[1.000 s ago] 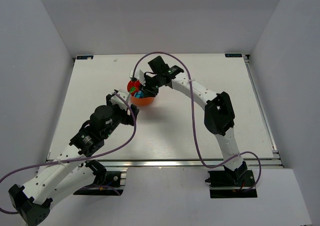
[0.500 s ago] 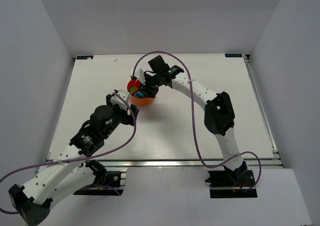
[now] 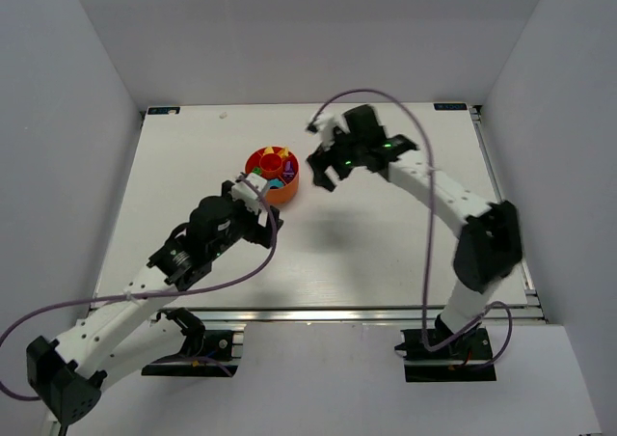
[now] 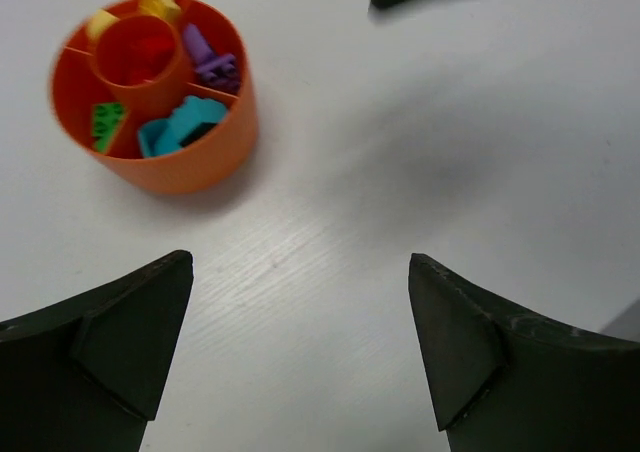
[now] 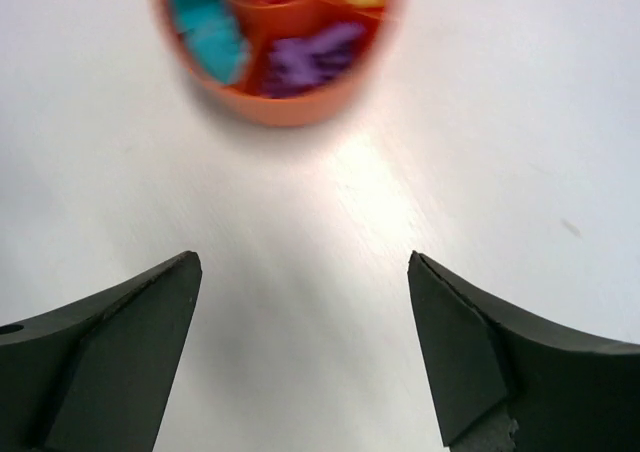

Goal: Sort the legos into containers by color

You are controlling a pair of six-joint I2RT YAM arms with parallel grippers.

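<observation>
Top external: smooth matte white table | round orange plastic tub, left of centre, central cup ringed by radial dividers | left gripper just near side of tub, dark wedge fingers spread wide, empty | right gripper right of tub, apart, spread wide, empty | tiny legos all in tub: red in cup; yellow, purple, teal, green in separate outer compartments
</observation>
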